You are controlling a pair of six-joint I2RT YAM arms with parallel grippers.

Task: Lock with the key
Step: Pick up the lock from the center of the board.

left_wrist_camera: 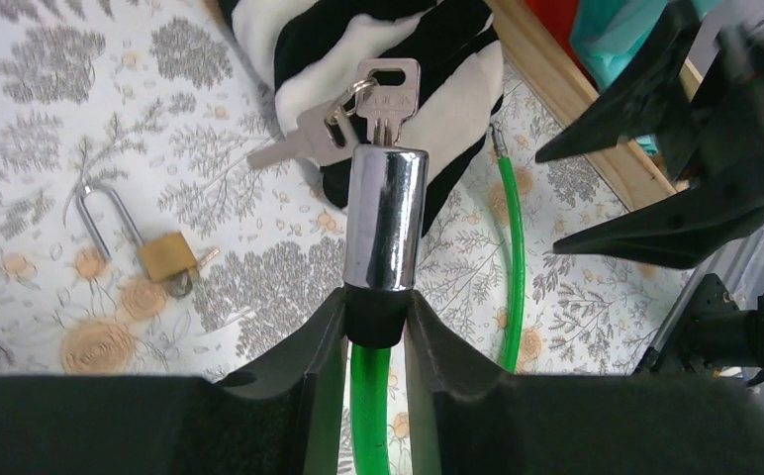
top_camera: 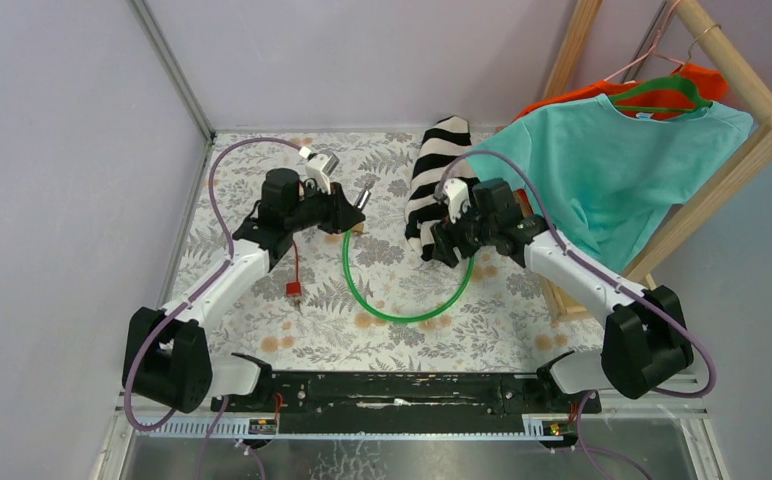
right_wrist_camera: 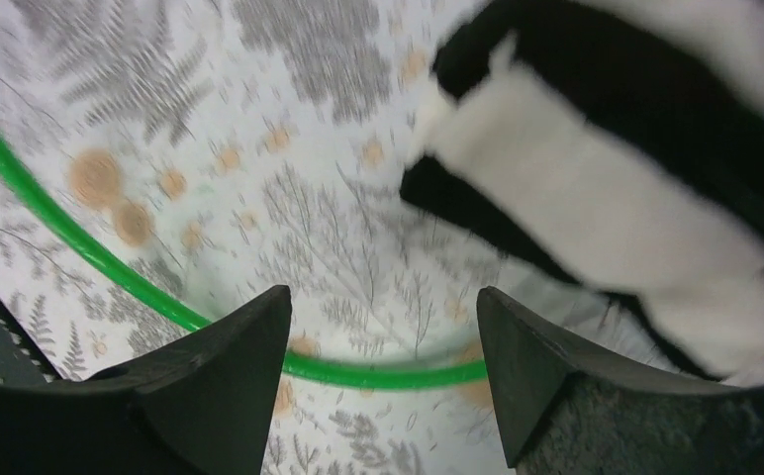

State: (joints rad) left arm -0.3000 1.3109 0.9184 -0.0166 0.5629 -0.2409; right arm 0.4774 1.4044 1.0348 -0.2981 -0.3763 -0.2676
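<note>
The right wrist view is blurred, so the floral-print tablecloth [right_wrist_camera: 338, 228] and the black-and-white striped cloth [right_wrist_camera: 596, 188] are only soft shapes there. From above, the left gripper [top_camera: 359, 203] covers most of what it carries. The small brass padlock [left_wrist_camera: 165, 255] is hard to make out in that view. The left wrist view shows it lying flat on the tablecloth, though I cannot tell whether its steel shackle is latched. A small red piece [top_camera: 292, 288] beside the left arm is too small to identify.

The left gripper is narrowed onto the black collar at the base of the shiny chrome lock cylinder [left_wrist_camera: 386, 223], holding it off the table. The green plastic-coated cable [left_wrist_camera: 512, 257] runs back between the fingers and out of frame. A square-headed silver key [left_wrist_camera: 390, 89] stands in the cylinder's far end, and a second silver key [left_wrist_camera: 294, 146] hangs from the same ring beside it.

The cable's free end, tipped with a metal pin, lies at the edge of the striped cloth, apart from the cylinder. From above, the right arm hides that end. The right gripper [right_wrist_camera: 383, 297] is spread wide and holds nothing, with the cable loop lying below its fingers.

There are two arms, one cable lock, two keys and one padlock. A wooden rack [top_camera: 737, 65], cut off at the top edge, carries one teal shirt [top_camera: 612, 170] and one orange garment [top_camera: 707, 72].
</note>
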